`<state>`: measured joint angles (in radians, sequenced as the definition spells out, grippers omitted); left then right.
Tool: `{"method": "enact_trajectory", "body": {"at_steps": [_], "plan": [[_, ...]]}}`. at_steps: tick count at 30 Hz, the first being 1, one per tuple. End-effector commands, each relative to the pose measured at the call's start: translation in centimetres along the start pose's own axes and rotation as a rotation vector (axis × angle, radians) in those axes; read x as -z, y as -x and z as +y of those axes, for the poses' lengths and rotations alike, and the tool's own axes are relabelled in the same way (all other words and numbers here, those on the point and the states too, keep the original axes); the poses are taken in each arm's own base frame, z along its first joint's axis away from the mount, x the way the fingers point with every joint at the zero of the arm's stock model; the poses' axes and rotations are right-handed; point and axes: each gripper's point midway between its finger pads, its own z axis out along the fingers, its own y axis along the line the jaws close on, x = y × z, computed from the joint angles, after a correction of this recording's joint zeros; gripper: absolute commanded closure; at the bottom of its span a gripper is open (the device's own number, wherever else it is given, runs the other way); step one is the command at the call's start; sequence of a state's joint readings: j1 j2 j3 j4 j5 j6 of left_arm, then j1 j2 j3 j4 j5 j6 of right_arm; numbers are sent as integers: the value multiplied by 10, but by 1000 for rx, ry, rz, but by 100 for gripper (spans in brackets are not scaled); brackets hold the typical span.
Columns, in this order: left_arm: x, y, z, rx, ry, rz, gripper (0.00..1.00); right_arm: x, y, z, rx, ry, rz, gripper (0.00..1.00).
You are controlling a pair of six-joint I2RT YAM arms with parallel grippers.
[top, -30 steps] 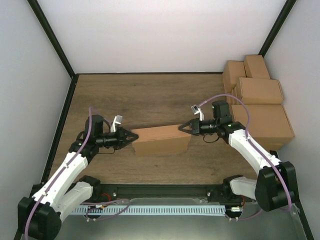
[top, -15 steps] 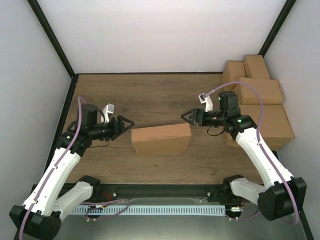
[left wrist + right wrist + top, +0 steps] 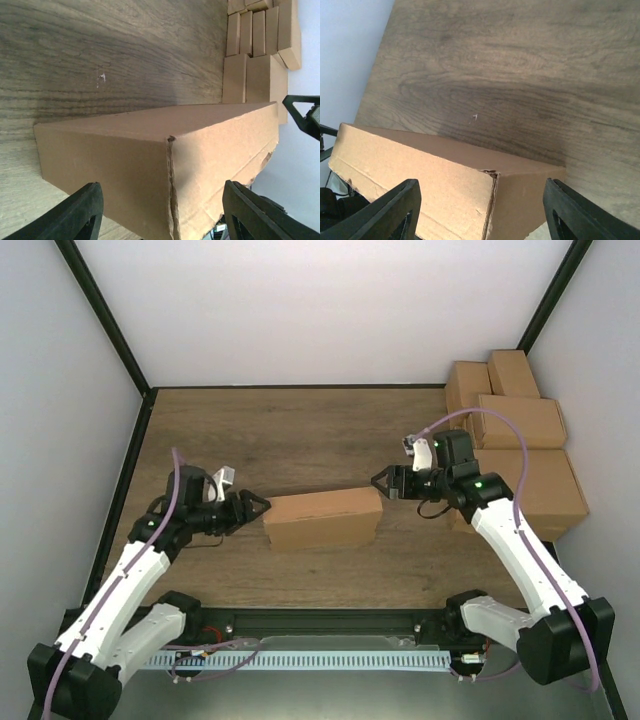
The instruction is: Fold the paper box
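The paper box [image 3: 322,520] lies on the wooden table as a closed brown carton, long side facing the arms. My left gripper [image 3: 254,508] is open and points at the box's left end from just beside it. My right gripper [image 3: 384,483] is open close to the box's far right corner. In the left wrist view a vertical corner edge of the paper box [image 3: 165,165] fills the space ahead of the left gripper [image 3: 160,220]. In the right wrist view a corner of the paper box [image 3: 445,185] sits ahead of the right gripper [image 3: 482,215]. Neither gripper holds anything.
A stack of finished brown cartons [image 3: 515,440] stands against the right wall, close behind the right arm; the stack of cartons [image 3: 255,45] also shows in the left wrist view. Black frame posts run along the left and right walls.
Both grippers were shut against the box's ends a second ago. They opened and drew back, and now stand open close to the ends again. The box has barely shifted.
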<state>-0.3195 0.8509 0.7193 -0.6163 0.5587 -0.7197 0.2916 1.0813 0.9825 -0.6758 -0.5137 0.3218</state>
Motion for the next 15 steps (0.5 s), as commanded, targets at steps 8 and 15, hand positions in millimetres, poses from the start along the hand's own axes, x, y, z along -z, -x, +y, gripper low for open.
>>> {"method": "enact_trajectory", "body": {"at_steps": [8, 15], "plan": [[-18, 5, -8, -16, -89, 19, 57, -30, -26, 8, -4, 47, 115, 48], [-12, 39, -53, -81, -201, -54, 65, -24, 15, 40, 38, 150, 17, 62]]}}
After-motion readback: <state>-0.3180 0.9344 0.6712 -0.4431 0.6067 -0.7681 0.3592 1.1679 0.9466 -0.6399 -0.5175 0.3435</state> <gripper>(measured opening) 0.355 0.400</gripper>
